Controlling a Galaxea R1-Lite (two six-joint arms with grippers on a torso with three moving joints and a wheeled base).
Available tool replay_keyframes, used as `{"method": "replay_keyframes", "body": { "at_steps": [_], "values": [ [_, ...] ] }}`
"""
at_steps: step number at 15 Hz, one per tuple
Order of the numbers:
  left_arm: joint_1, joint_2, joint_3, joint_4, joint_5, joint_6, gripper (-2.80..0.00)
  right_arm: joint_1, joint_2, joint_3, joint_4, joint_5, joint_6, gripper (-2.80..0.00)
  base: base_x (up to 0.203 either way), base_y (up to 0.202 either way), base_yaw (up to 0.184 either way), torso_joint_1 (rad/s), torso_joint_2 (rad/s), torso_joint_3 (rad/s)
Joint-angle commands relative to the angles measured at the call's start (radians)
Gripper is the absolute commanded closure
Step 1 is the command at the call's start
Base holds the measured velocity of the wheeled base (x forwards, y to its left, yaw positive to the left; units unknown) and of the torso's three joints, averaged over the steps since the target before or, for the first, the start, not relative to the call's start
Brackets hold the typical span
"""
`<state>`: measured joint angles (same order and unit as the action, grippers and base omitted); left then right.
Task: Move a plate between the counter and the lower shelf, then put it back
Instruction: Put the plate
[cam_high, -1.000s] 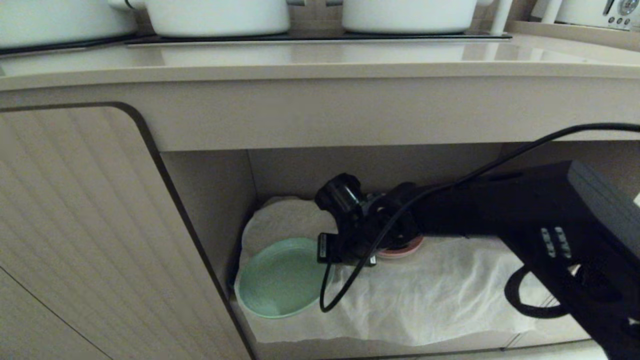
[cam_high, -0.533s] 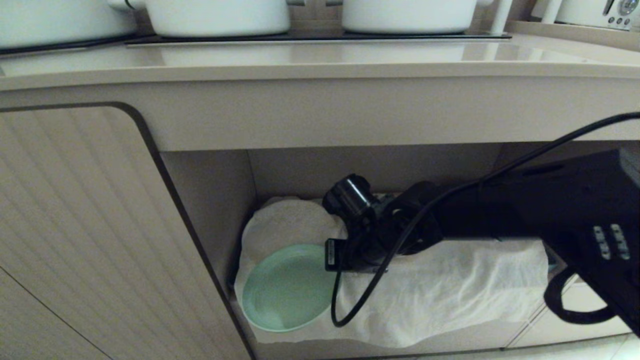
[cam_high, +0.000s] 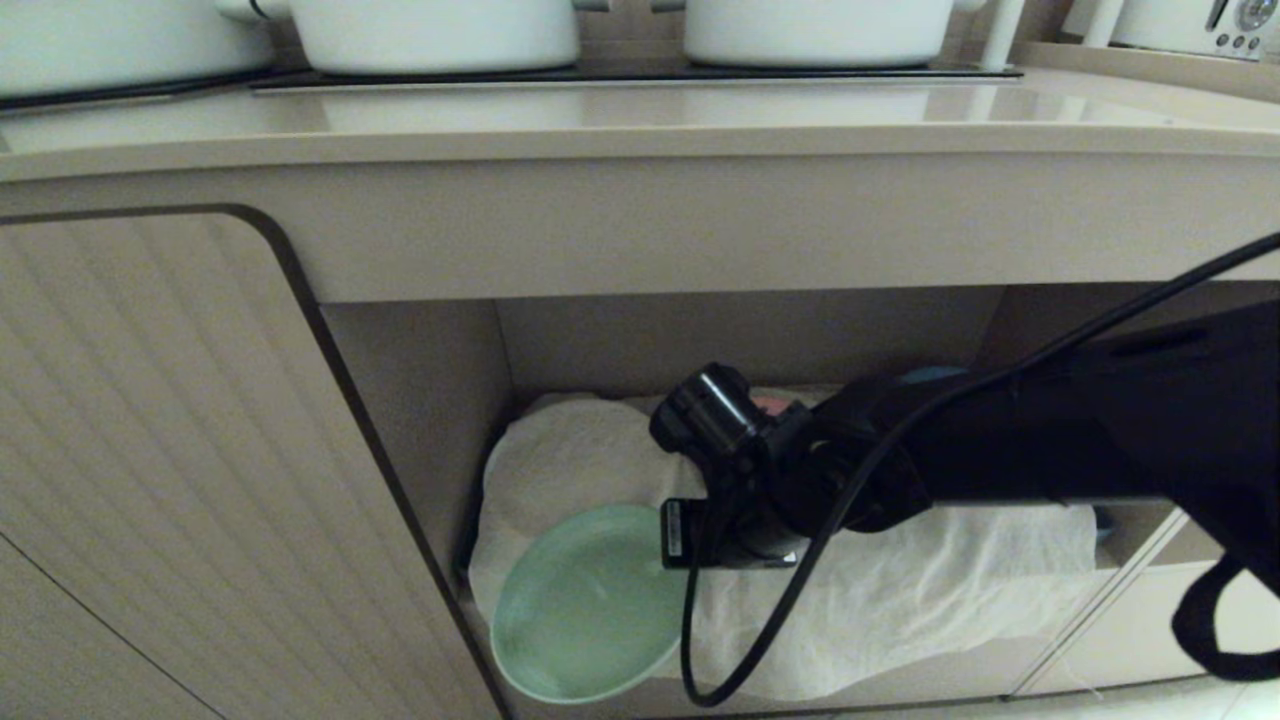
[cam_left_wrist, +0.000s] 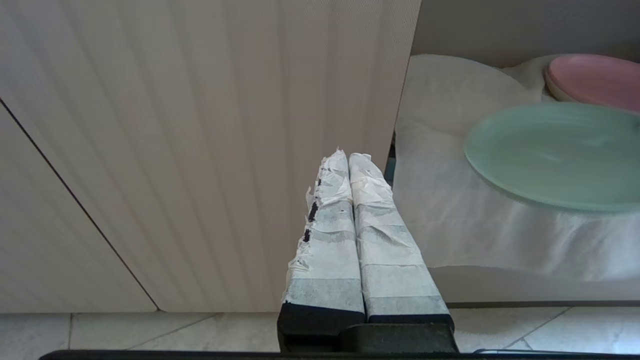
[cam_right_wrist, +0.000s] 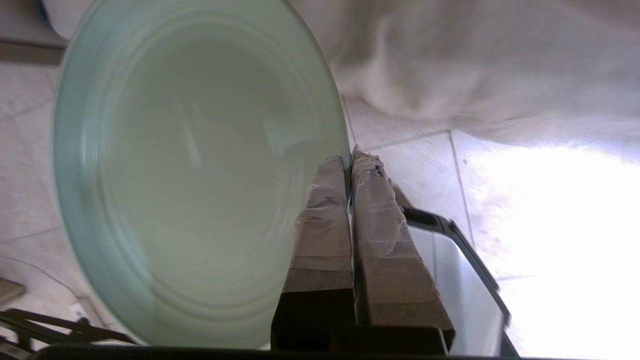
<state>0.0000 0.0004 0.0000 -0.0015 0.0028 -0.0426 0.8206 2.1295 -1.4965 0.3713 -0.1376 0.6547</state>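
Head view, itemised as we found it. Item one: the plate (cam_high: 585, 605), pale mint green, held at its three-o'clock rim by the right gripper (cam_high: 690, 545), whose taped fingers (cam_right_wrist: 325, 220) were pinched together on that rim. The plate hung tilted at the front lip of the lower shelf (cam_high: 420, 400), its six-o'clock edge overhanging the shelf front, with floor tiles showing behind it in the right wrist view. Item two: a wrinkled off-white cloth (cam_high: 900, 590) draped over the shelf floor, its hem spilling past the front edge. Item three: a pink plate (cam_left_wrist: 590, 80) at the back of the recess, at one to two o'clock from the green one. Item four: the counter (cam_high: 640, 130) above, with white pots (cam_high: 430, 30) standing on its black hob panel. Item five: a small white sticker (cam_high: 673, 528) on the wrist housing; we could not read its print, and we recorded no other legible writing.

Clearances: a ribbed cupboard door (cam_high: 150, 450) closed the nine-o'clock side just beside the plate; open recess lay toward three o'clock, crossed by the right arm and its black cable (cam_high: 760, 650).

Left gripper (cam_left_wrist: 350, 170): parked low before the ribbed door, its taped fingers pressed together on nothing.
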Motion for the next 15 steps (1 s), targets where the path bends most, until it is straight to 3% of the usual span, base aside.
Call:
{"method": "replay_keyframes", "body": {
  "at_steps": [1,15],
  "values": [
    [0.0,0.0,0.0,0.0,0.0,0.0,0.0,0.0,-0.034,0.043,0.004,-0.014,0.003,0.0,0.0,0.0,0.0,0.0,0.0,0.0],
    [0.0,0.0,0.0,0.0,0.0,0.0,0.0,-0.007,-0.178,0.265,-0.001,-0.08,0.112,0.0,0.0,0.0,0.0,0.0,0.0,0.0]
  ]
}}
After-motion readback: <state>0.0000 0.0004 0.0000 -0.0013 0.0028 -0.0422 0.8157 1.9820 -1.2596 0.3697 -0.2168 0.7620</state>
